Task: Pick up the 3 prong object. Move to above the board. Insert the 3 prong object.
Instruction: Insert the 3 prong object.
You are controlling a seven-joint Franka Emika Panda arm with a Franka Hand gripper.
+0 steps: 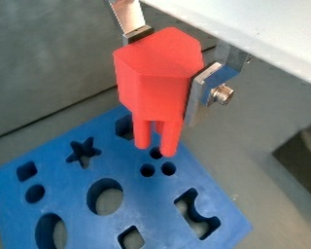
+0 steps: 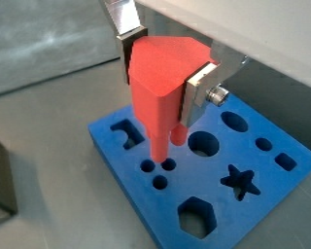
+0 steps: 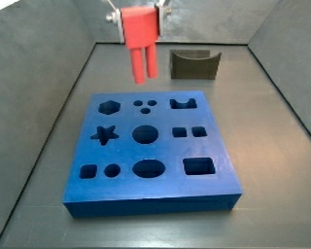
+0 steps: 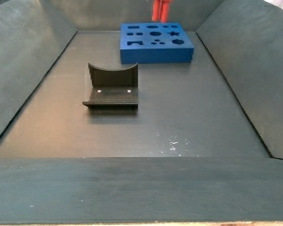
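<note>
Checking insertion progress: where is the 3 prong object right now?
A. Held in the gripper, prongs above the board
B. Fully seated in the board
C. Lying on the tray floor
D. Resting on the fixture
A: the gripper clamps the 3 prong object, its prongs hanging above the board, near its three small holes.

No text, label, brand, number or sign can be read anywhere: not on the board (image 3: 152, 146), not on the 3 prong object (image 1: 155, 83) held in the gripper (image 1: 165, 68) above the board, and not on the fixture (image 4: 112, 86).
</note>
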